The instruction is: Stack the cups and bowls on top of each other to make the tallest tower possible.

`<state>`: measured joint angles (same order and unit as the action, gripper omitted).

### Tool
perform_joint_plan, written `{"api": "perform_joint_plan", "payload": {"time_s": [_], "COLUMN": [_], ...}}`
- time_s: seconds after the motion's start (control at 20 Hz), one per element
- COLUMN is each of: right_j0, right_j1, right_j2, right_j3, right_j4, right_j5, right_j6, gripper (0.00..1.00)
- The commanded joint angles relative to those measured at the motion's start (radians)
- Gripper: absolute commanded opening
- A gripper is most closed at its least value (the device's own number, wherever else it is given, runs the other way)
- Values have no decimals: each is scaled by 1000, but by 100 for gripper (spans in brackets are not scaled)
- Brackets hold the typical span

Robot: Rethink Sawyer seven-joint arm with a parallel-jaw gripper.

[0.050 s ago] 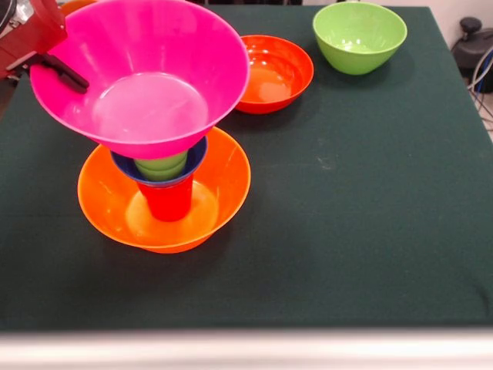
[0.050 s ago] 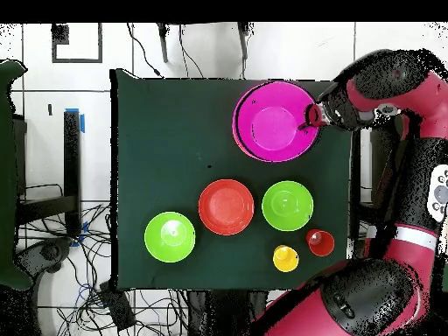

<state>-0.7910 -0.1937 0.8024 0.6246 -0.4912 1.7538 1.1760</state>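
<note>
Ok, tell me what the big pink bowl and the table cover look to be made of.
The pink bowl looks like smooth glossy plastic: even colour, with a soft sheen on its inner floor. The table cover looks like dark green matte cloth: no shine, and a few pale specks of lint. Neither can be confirmed by sight alone.

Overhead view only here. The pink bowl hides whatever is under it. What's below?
Observer: An orange bowl on the table, with a red cup standing in it.
Operator: Anything between the cup and the pink one?
Observer: A blue bowl on the red cup, with a green cup inside it.
Operator: Pink bowl level?
Observer: The pink bowl looks about level, its base just over the green cup, with the gripper on its rim.
</note>
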Motion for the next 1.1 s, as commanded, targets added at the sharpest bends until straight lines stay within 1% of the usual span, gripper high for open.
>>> {"api": "perform_joint_plan", "payload": {"time_s": [0.05, 0.4, 0.7, 1.05, 1.1], "right_j0": [34, 32, 40, 40, 40], "right_j1": [-21, -25, -17, -18, -18], "right_j2": [-9, -10, -3, -4, -4], "right_j3": [71, 84, 51, 53, 53], "right_j4": [-22, -17, -29, -30, -30], "right_j5": [-22, -30, -12, -16, -15], "right_j6": [-257, -249, -268, -266, -266], "gripper": [0, 0, 0, 0, 100]}}
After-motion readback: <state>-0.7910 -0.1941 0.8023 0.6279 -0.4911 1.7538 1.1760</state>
